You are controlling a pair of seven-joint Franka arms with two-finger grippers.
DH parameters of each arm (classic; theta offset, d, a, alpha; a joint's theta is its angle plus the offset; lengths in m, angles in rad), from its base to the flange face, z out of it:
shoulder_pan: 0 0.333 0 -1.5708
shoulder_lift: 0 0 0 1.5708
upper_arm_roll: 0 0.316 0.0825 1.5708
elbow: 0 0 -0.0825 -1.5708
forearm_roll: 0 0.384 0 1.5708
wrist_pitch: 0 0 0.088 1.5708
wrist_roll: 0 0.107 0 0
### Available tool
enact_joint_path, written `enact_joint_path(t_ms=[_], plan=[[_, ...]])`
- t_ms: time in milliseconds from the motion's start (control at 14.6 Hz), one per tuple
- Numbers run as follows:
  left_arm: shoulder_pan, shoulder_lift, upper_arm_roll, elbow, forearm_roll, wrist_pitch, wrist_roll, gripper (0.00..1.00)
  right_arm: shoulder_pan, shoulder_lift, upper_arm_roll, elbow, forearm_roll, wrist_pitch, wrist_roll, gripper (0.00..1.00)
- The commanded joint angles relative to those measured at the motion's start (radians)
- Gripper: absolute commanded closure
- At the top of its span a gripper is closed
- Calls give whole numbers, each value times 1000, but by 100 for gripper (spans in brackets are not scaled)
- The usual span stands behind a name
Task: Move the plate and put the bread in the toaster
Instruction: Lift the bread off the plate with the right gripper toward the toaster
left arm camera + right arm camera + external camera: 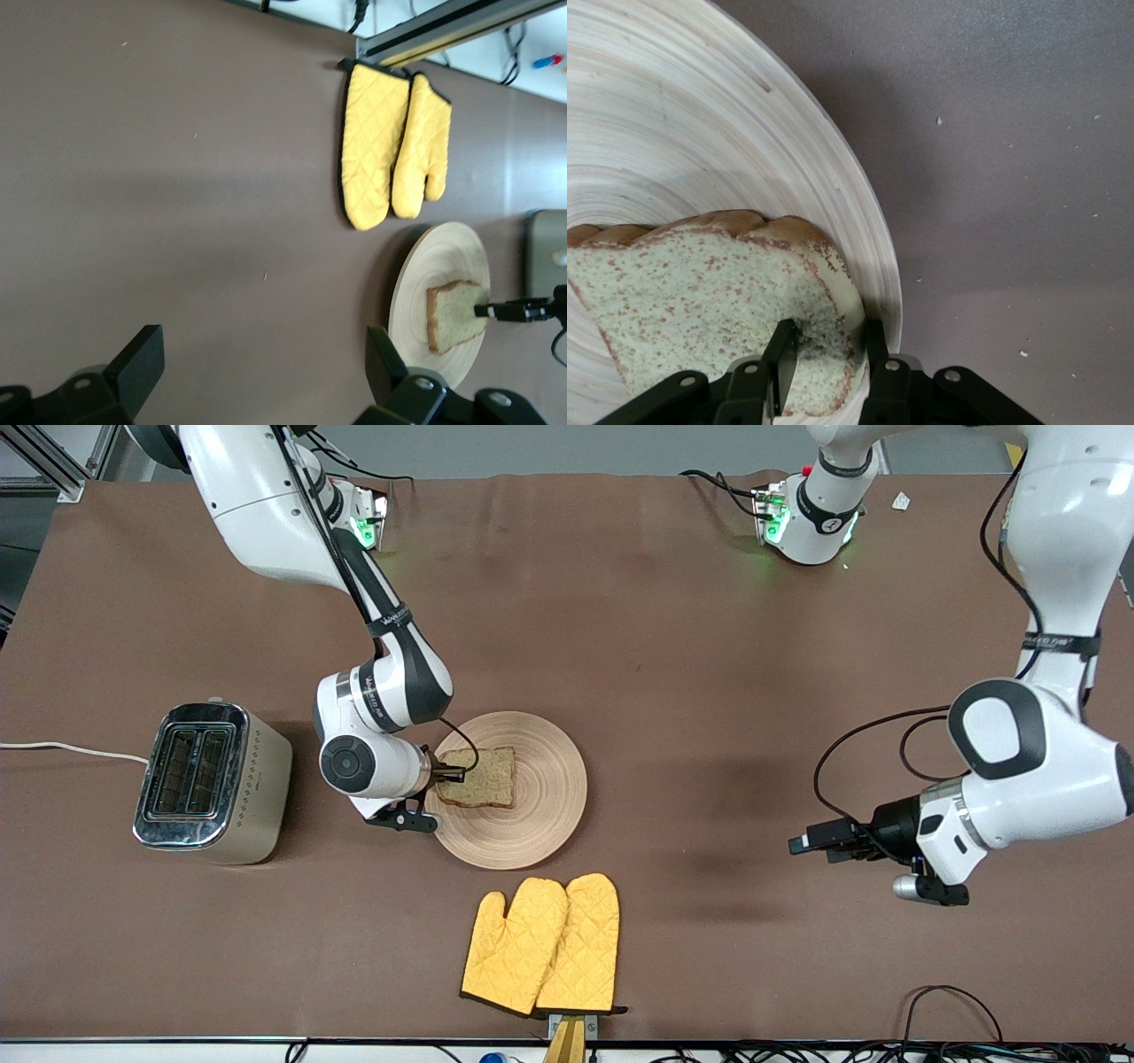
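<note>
Fingers (784, 359) seemingly pinching speckled bread (700, 292) on ringed wooden plate (673, 115); left spread.

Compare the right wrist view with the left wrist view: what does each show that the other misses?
Only the right wrist view shows up close the right gripper closed on the edge of the bread. Only the left wrist view shows the yellow oven mitts, a sliver of the toaster, and the left gripper open over bare table. Both show the bread lying on the plate.
</note>
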Motion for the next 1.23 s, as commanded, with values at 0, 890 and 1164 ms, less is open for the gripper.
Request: enact_joint_path(t_ms=[0,890,1164], plan=[[6,-94,4,-28,105,-88,-114,0,8,-2,-2,-13,-11,13,11,78],[32,-424,79,-26,374,-408,-142,0,17,-54,-49,156,-209,-282,41,100],[-169,-513,334,-28,391,-519,-131,0,11,-132,-92,202,-306,-442,41,100]])
